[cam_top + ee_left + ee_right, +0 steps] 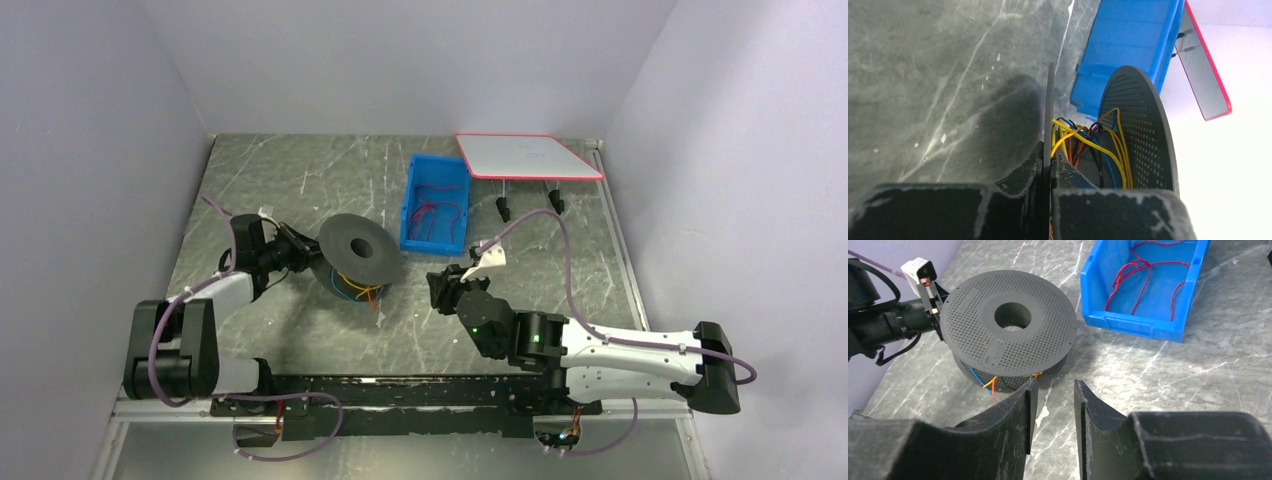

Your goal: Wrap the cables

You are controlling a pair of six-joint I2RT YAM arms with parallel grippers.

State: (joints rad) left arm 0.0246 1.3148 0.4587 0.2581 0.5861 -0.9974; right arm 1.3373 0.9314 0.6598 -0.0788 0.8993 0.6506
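Red cables [1140,263] in bin [1133,324], left end effector [1048,156] gripping spool [1050,327], right end effector [1054,390] narrow

The counter [300,170] looks like grey veined stone, smooth with a dull sheen. The spool [1008,327] is matt dark grey plastic, finely perforated. The bin [1133,325] is smooth blue plastic, faintly glossy. The right hand [1053,390] has grainy black fingers [1013,412], scuffed pale at the edges.
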